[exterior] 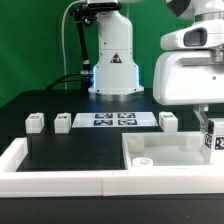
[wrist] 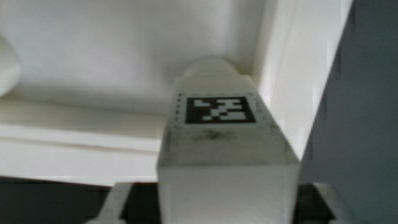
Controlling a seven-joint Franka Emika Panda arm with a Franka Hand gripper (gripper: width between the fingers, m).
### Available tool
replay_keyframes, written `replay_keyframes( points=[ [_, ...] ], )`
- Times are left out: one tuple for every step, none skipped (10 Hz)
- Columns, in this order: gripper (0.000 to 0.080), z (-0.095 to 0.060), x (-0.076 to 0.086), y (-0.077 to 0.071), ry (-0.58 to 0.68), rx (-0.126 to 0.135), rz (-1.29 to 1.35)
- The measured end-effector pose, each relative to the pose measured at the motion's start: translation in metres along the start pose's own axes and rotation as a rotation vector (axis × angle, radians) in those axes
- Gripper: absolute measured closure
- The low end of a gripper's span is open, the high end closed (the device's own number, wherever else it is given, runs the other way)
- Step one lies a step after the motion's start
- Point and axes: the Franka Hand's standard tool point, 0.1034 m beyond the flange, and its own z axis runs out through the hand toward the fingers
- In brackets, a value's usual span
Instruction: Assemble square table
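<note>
**At the right edge of the table top: a leg between the jaws**

On the black surface (exterior: 70, 155), the white rim bars (exterior: 60, 182) make a low frame, and only the table top lies inside this frame. The table top (exterior: 170, 152) lies flat in the near corner on the exterior view's right. It has raised edges like a shallow tray, and a round socket (exterior: 143, 158) shows near its left end.

Behind it, three loose legs stand in one row with the marker board (exterior: 110, 120). Two (exterior: 35, 122) (exterior: 62, 122) stand on the exterior view's left of the board, and one (exterior: 168, 121) just on its right.

The gripper (exterior: 207, 128) hangs over the right edge of the table top. Its jaws are partly closed, with the tagged leg (exterior: 212, 141) between them, and they seem to press on its sides.

The exterior view gives the whole layout, but it shows the held part only small, at the frame's edge. The wrist view shows this leg (wrist: 217, 125) large and centred, with its black-and-white tag facing the camera and its narrow end pointing away, towards white surfaces. The fingers are hardly seen there.
</note>
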Motion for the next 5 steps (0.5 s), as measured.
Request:
replay_keyframes(
  points=[
    [0.0509,0.0000,0.0000,0.0005,0.000,0.000,0.056],
    [0.0509,0.0001,0.0001,0.0017,0.000,-0.001,0.148],
    [0.0508,0.0002,0.0000,0.0021,0.000,-0.002,0.184],
    [0.0508,0.0007,-0.0003,0.0037,0.009,0.004,0.328],
    [0.0508,0.0008,-0.0008,0.0055,0.015,0.009,0.462]
  ],
)
